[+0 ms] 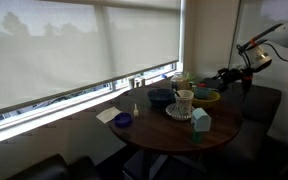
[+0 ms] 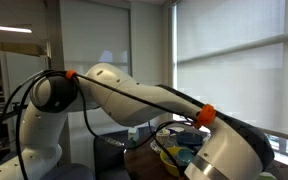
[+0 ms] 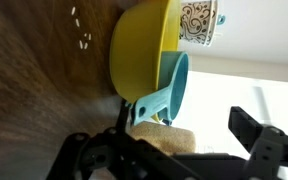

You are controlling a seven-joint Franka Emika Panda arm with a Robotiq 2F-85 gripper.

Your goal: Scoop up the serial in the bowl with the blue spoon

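Jaws apart either side of blue spoon [image 3: 170,88]; handle end hidden behind them. Scoop overlaps bowl [image 3: 142,50] rim; bowl interior partly in sight

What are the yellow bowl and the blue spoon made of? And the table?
The yellow bowl looks like plastic or glazed ceramic: even colour, soft shine; I can't tell which. The blue spoon looks like moulded plastic, fairly matte. The table looks like wood, with brown streaky grain.
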